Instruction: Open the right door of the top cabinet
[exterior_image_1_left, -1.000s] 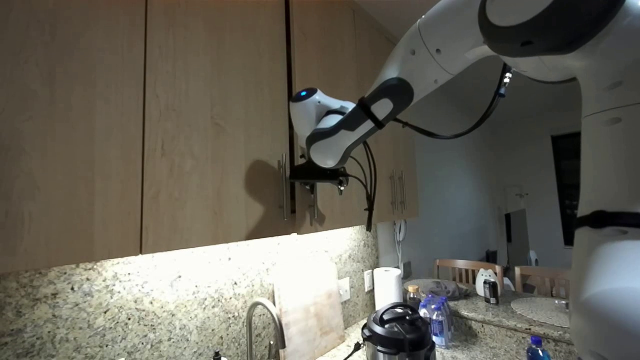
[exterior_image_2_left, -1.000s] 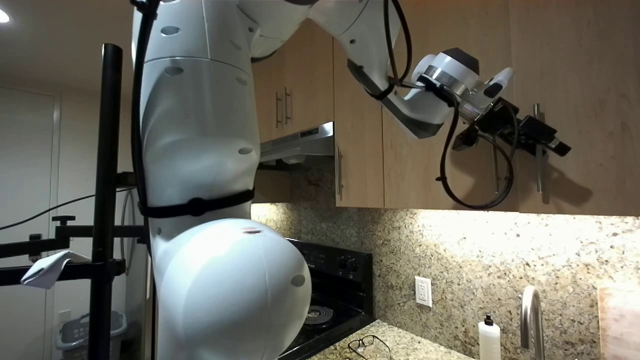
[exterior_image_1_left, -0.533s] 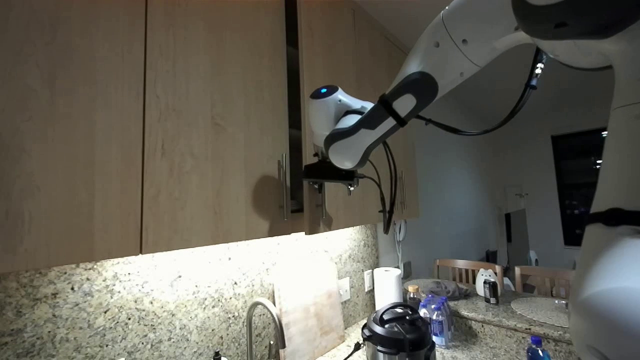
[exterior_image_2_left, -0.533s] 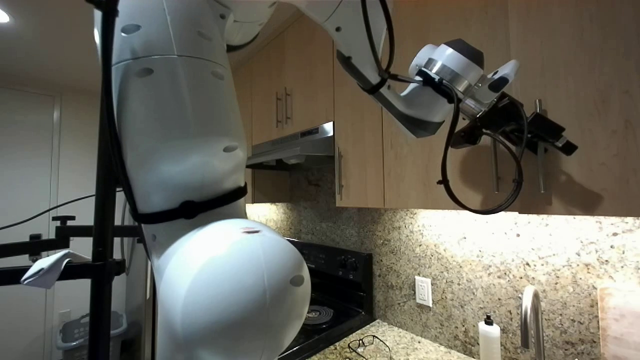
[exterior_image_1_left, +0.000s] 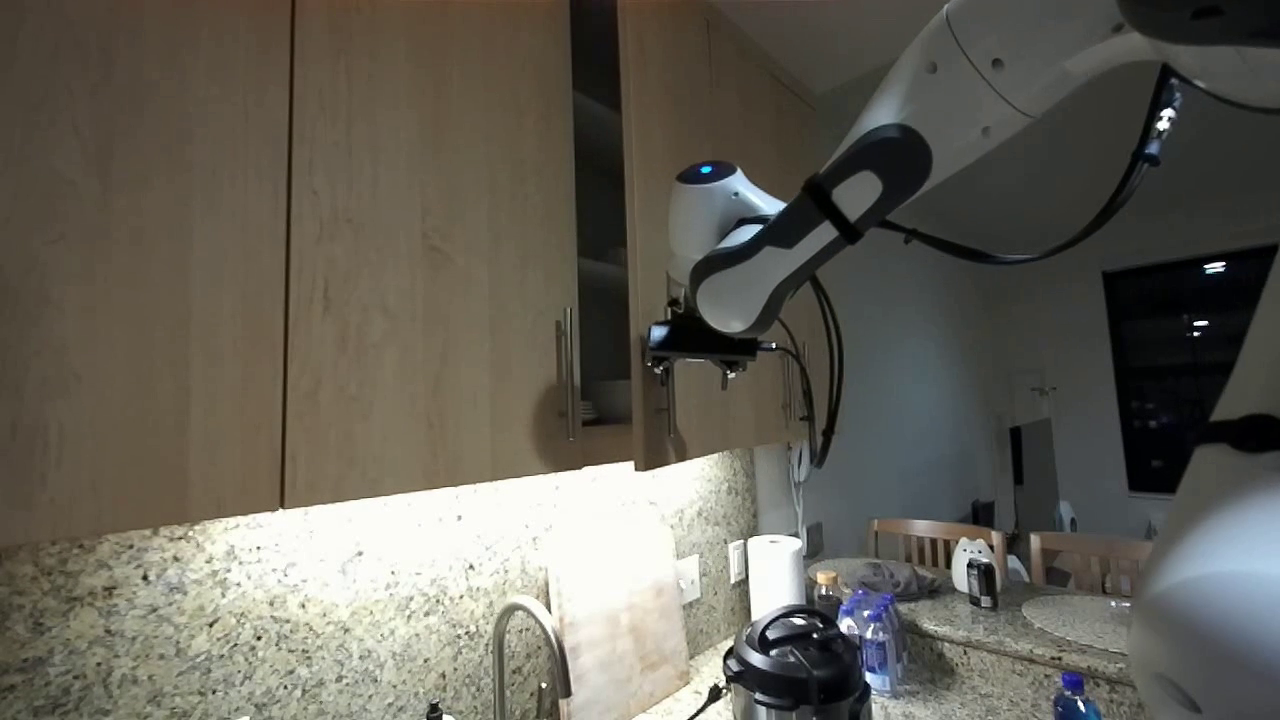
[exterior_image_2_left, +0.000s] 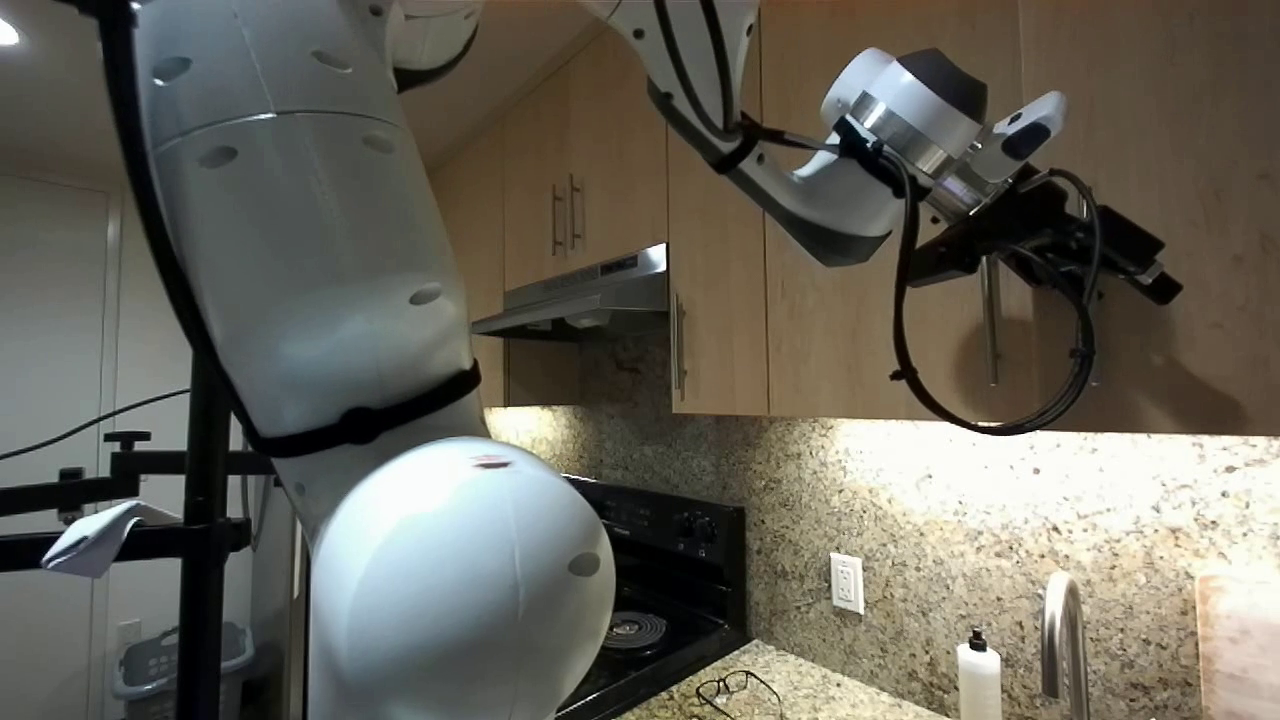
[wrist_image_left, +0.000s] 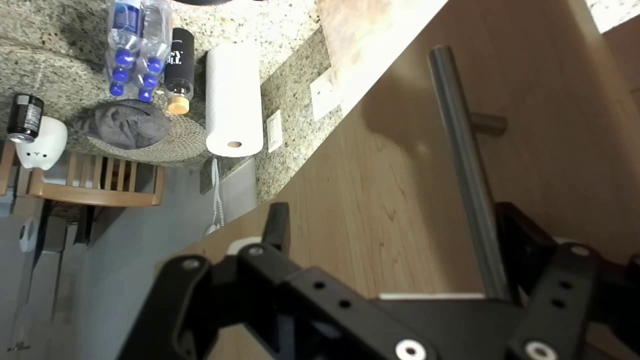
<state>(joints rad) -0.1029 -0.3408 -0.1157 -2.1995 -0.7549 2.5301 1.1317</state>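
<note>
The top cabinet (exterior_image_1_left: 430, 200) is light tan wood with slim metal handles. Its right door (exterior_image_1_left: 665, 130) stands ajar, and a dark gap shows white shelves (exterior_image_1_left: 600, 268) and white dishes (exterior_image_1_left: 607, 400). The door also shows in an exterior view (exterior_image_2_left: 1200, 130) and fills much of the wrist view (wrist_image_left: 370, 215). Its vertical metal handle (wrist_image_left: 465, 165) runs between the fingers of my gripper (wrist_image_left: 400, 231). The fingers are wide apart. The handle lies along the inner side of the right-hand finger and appears to touch it; the left-hand finger is well away. In an exterior view the gripper (exterior_image_1_left: 668, 368) is at the handle.
The neighbouring closed door's handle (exterior_image_1_left: 569, 372) is left of the gap. Below are a faucet (exterior_image_1_left: 530, 640), a cutting board (exterior_image_1_left: 620, 610), a pressure cooker (exterior_image_1_left: 797, 665), a paper towel roll (exterior_image_1_left: 775, 575) and water bottles (exterior_image_1_left: 878, 640). A cable loop (exterior_image_2_left: 905, 330) hangs from the wrist.
The right door has swung further out, and the gap beside it has widened from a narrow slit, revealing shelves and dishes. My gripper has moved with the handle, away from the cabinet.
</note>
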